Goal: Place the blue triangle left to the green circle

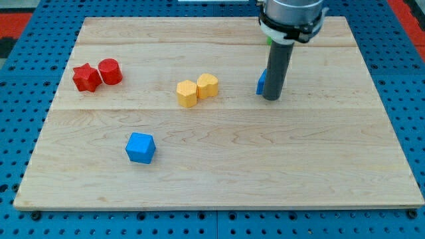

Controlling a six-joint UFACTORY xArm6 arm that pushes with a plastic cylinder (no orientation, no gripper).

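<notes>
The pale wooden bench [219,166] fills most of the view, set on a blue pegboard surround [20,133]. The arm carries no gripper, so nothing is grasped; its dark rod comes down at the far right, and my tip [271,99] rests on the wood, touching the right side of the blue triangle block [261,82], which it mostly hides. A sliver of the green circle block [269,40] shows just beyond, under the arm's collar. A blue cube [140,147] sits near left. Two yellow blocks [197,89] touch at centre. A red cylinder [110,71] and red star [85,78] touch at far left.
</notes>
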